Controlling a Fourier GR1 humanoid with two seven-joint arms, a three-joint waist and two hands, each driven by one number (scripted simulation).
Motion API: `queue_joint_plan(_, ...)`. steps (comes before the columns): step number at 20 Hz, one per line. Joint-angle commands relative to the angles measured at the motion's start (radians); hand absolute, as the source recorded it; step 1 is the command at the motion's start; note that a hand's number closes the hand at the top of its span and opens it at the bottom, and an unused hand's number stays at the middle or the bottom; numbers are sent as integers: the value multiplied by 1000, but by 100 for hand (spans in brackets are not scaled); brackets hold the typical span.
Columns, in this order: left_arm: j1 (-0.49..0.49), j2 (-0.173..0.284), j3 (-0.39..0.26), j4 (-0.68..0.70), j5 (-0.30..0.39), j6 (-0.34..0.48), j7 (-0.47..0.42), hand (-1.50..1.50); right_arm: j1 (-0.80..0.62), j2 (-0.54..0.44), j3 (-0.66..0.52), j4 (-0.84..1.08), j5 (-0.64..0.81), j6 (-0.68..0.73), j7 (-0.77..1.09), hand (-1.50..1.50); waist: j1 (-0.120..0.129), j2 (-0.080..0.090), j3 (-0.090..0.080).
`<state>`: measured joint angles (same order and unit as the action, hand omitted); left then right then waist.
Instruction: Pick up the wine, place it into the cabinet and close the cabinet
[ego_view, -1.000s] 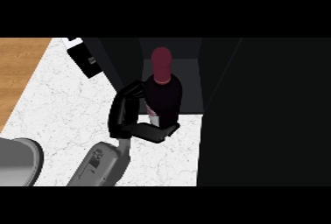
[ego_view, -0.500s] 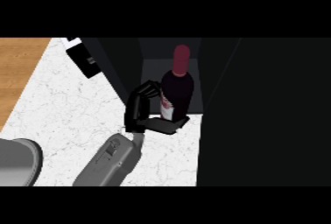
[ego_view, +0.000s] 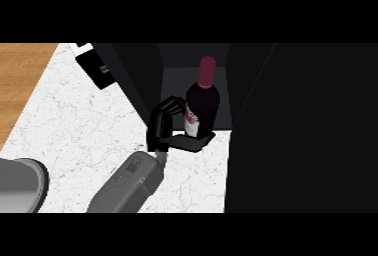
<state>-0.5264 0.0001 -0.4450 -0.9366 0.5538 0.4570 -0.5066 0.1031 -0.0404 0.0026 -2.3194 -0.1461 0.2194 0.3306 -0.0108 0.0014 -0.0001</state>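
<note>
A dark wine bottle (ego_view: 203, 102) with a maroon cap and a pale label is held up at the mouth of the dark cabinet (ego_view: 177, 75). My left hand (ego_view: 159, 132) is shut on the bottle from its left side. The fingers curl round its far left side and the thumb crosses in front of its base. The grey forearm comes up from the lower edge. My right hand shows nowhere.
A large black cabinet panel (ego_view: 303, 125) fills the right side. A small black slab with a white edge (ego_view: 94, 70) lies at the counter's back left. Wooden flooring (ego_view: 18, 85) lies beyond the counter's left edge. A grey rounded object (ego_view: 21, 185) sits at the lower left.
My left hand has carried the bottle to the right and farther back, up to the cabinet's opening. The grey object at the lower left has not moved.
</note>
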Motion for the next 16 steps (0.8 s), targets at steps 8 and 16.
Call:
queue_joint_plan(8,-46,7,86,234,145,-220,-145,150,-23,-22,-49,-10,-66,6,35,-150,1,1,0)
queue_joint_plan(16,-182,0,10,407,277,-225,-213,150,74,17,-13,48,-19,59,-115,-150,-14,3,0)
